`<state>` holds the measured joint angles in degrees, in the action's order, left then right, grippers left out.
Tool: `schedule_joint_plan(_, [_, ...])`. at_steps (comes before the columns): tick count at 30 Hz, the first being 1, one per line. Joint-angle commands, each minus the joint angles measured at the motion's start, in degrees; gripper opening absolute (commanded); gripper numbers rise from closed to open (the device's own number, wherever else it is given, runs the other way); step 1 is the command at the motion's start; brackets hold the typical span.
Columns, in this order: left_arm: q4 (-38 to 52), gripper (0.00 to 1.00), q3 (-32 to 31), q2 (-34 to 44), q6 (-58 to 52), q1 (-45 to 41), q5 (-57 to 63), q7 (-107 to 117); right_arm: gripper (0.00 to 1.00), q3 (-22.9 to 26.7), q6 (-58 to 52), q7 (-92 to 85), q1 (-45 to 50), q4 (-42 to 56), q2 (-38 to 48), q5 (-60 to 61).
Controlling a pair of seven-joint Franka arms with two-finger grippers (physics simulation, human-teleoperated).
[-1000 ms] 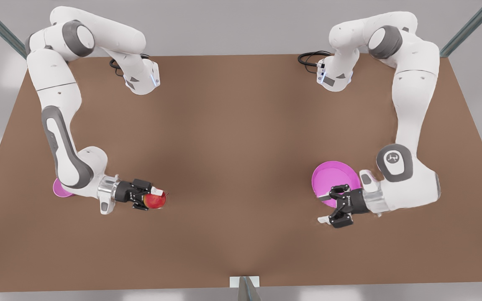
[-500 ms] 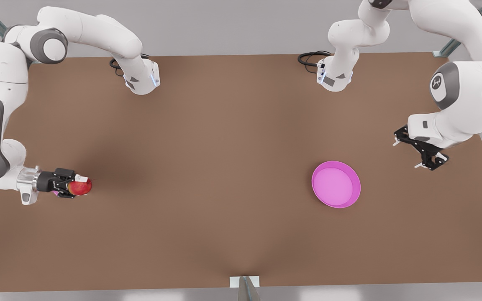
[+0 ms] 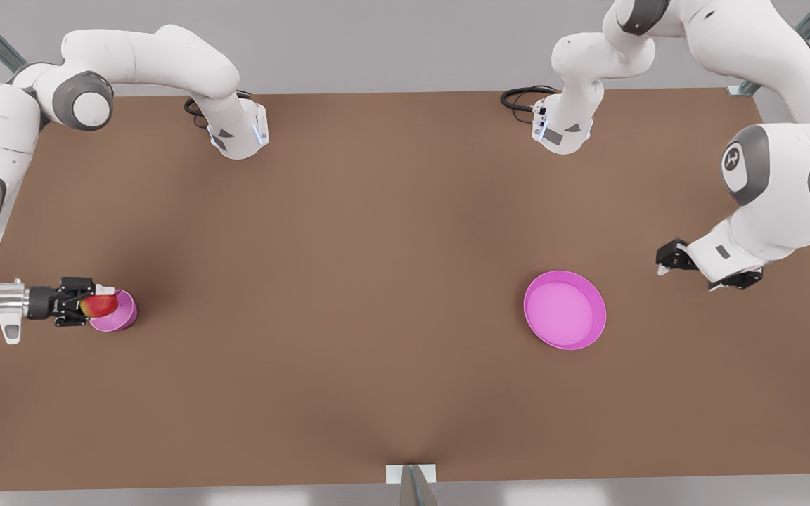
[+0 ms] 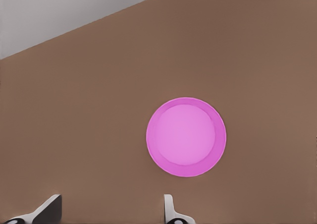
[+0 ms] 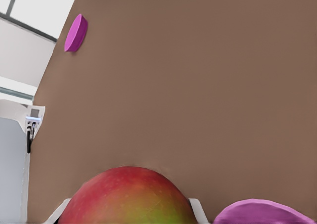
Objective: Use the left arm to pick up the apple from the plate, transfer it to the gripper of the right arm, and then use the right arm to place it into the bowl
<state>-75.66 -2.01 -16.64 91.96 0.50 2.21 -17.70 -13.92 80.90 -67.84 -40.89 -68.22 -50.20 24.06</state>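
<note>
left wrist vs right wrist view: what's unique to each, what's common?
Left wrist view alone: the left gripper with open, empty fingers, and the plate seen face-on from above, bare.

Right wrist view alone: the apple close up, clamped between the right gripper's fingers, with the bowl's rim just beside it.

Shared: the plate, which the right wrist view catches far off and edge-on, and the brown table.
</note>
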Motion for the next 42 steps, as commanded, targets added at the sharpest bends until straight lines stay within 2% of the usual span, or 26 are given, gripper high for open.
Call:
schedule_joint_plan(1, [0.33,1.00,-0.01,-0.14,-0.29,0.03,-0.80,35.45,0.68,-0.32,3.39,-8.98,0.20,0.02,0.19,-5.08])
schedule_joint_plan(9, [0.33,1.00,-0.01,-0.06,-0.46,0.03,-0.98,33.96,0.68,-0.58,15.43,-33.05,1.69,-0.42,-0.33,-15.01])
schedule_joint_plan(18, [0.33,1.00,-0.01,-0.06,-0.55,0.03,-1.06,33.96,0.70,-0.76,15.52,-37.98,2.66,-3.93,0.11,-18.00])
schedule_joint_plan(21, [0.33,1.00,-0.01,-0.06,-0.55,0.03,-1.06,33.96,0.83,-0.76,15.69,-38.07,2.57,-3.93,0.02,-18.97])
schedule_joint_plan(22, [0.33,1.00,-0.01,-0.06,-0.55,0.03,-1.06,33.96,0.95,-0.76,15.78,-38.07,2.48,-3.93,0.02,-18.97])
schedule_joint_plan(23, [0.33,1.00,-0.01,-0.06,-0.55,0.03,-1.06,33.96,1.00,-0.76,15.87,-38.68,2.48,-3.93,0.02,-18.97])
schedule_joint_plan(30, [0.33,1.00,-0.01,-0.06,-0.55,0.03,-0.98,33.96,1.00,-0.93,15.34,-38.16,3.01,-2.62,0.37,-18.70])
schedule_joint_plan(31, [0.33,1.00,-0.01,-0.06,-0.55,0.03,-0.98,33.87,1.00,-2.50,15.17,-37.46,3.27,-1.83,1.16,-19.05])
schedule_joint_plan(32, [0.33,1.00,-0.10,-0.06,-0.55,-0.06,-0.98,33.87,1.00,-2.87,14.12,-36.32,6.86,-0.16,3.78,-21.15])
schedule_joint_plan(36, [0.33,1.00,-0.10,-0.06,-0.55,0.03,-0.89,33.17,1.00,-2.87,5.15,-6.36,27.00,0.90,20.40,-26.00])
schedule_joint_plan(38, [0.33,1.00,-0.10,-0.06,-0.55,0.03,-0.89,33.08,1.00,-3.39,5.15,13.59,28.41,0.90,25.24,-26.96])
schedule_joint_plan(40, [0.33,1.00,-0.10,-0.06,-0.55,-0.06,-0.89,33.08,1.00,0.99,5.41,45.48,32.80,-3.40,33.06,-26.79])
schedule_joint_plan(41, [0.33,1.00,-0.10,-0.06,-0.55,0.03,-0.89,33.17,1.00,8.20,5.85,56.30,38.68,-8.31,37.36,-26.70])
schedule_joint_plan(42, [0.33,1.00,-0.10,-0.06,-0.55,-0.06,-0.89,33.17,1.00,9.79,9.27,64.31,39.57,-16.05,42.81,-26.53])
